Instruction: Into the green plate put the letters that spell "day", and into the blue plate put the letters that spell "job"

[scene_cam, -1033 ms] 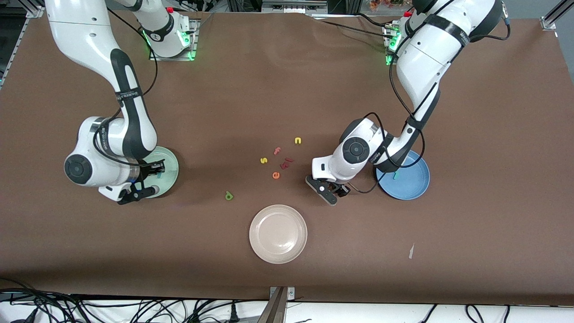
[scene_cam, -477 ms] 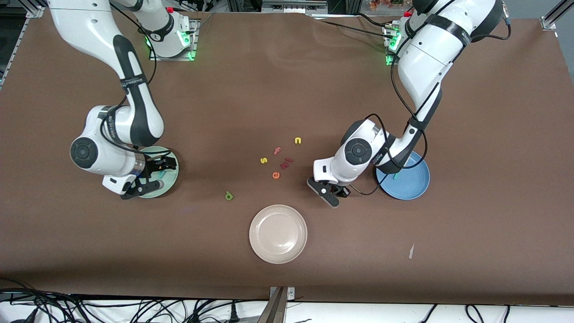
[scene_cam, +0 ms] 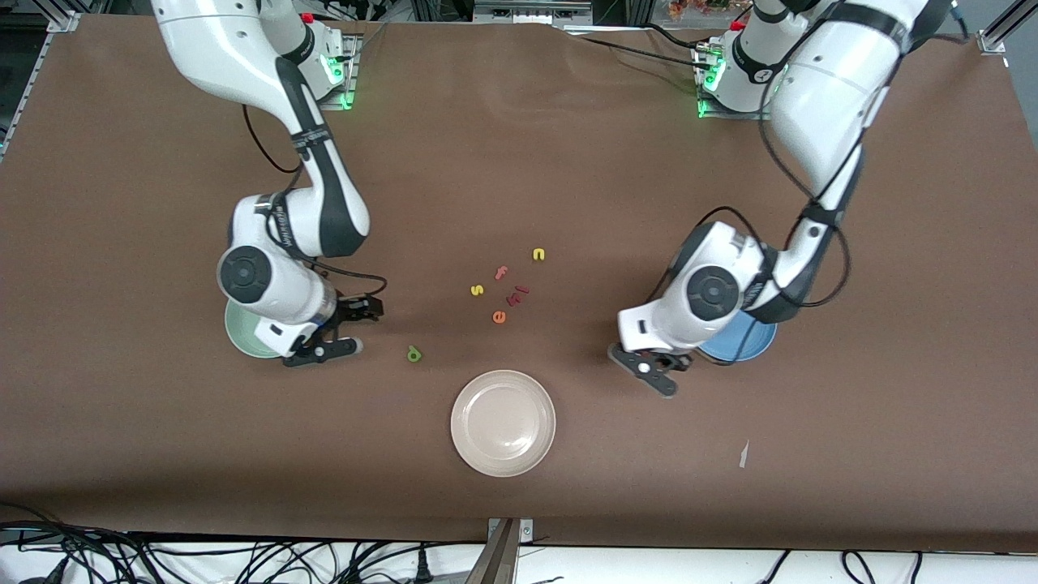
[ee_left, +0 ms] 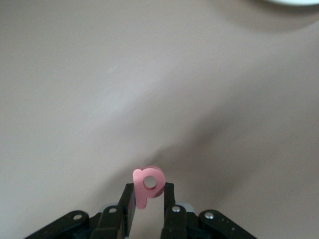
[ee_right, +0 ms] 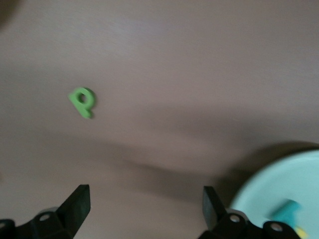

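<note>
Two grippers: both up over the tabletop (scene_cam: pixel 519 146).
Left gripper (ee_left: pixel 149 199): pinched tight on the pink "b" (ee_left: pixel 148 184), just beside the blue plate (scene_cam: pixel 750 345).
Right gripper (scene_cam: pixel 336 328): fingers spread wide, holding nothing, beside the green plate (scene_cam: pixel 243 337).
Green plate contents: light-blue "y" (ee_right: pixel 286 211).
Green "d" (scene_cam: pixel 414 354): on the tabletop, between the green plate and the beige-white plate (scene_cam: pixel 503 422).

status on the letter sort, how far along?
Done: a light-blue letter and what looks like a yellow letter lie in the green plate. In hand: the left gripper is shut on the pink letter beside the blue plate, whose inside the arm hides. Left: the green letter lies on the table, ahead of the open right gripper.
</note>
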You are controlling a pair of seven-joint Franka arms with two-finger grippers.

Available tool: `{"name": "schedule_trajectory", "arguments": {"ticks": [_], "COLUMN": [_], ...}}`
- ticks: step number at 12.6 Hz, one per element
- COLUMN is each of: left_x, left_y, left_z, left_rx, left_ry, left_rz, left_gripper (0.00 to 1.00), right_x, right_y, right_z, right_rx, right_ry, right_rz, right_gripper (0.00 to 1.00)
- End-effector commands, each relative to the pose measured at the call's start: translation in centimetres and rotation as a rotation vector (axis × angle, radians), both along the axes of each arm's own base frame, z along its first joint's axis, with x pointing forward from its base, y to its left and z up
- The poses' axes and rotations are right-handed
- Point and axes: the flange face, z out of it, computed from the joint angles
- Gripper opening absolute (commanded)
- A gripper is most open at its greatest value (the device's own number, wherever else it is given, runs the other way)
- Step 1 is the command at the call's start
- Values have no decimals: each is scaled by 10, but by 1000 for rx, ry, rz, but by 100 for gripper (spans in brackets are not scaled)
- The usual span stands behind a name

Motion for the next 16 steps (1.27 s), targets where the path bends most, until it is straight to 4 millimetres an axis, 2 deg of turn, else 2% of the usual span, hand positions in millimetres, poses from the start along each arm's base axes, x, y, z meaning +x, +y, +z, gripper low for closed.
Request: {"name": "schedule_trajectory", "arguments": {"ticks": [1, 3, 7, 9, 10, 11, 12, 13, 16], "left_x": [0, -6, -31, -41, -45, -44, -42, -36, -22], "left_y": [62, 105, 144, 147, 147, 155, 160, 160, 154], "left_z": [23, 9, -26, -40, -45, -46, -43, -35, 14], "left_rx": [41, 27, 9, 10, 9, 8, 5, 4, 14], "left_ry": [83, 149, 242, 264, 272, 272, 266, 249, 167], "left_rz": [-56, -70, -26, -23, -25, -11, -8, -17, -43], "left_gripper": [5, 6, 14, 14, 25, 46, 99, 100, 100], "right_x": [22, 28, 35, 35, 38, 37, 34, 33, 31], "right_y": [44, 57, 64, 67, 68, 71, 78, 79, 81], "right_z": [-17, -34, -55, -63, -66, -68, -70, -70, -72], "right_rx": [17, 13, 10, 8, 11, 15, 21, 23, 18], "right_ry": [-25, -29, -37, -39, -67, -80, -76, -74, -72], "right_rz": [-38, -12, 130, 141, 144, 149, 162, 175, 182], "right_gripper": [100, 100, 100, 100, 100, 100, 100, 100, 100]}}
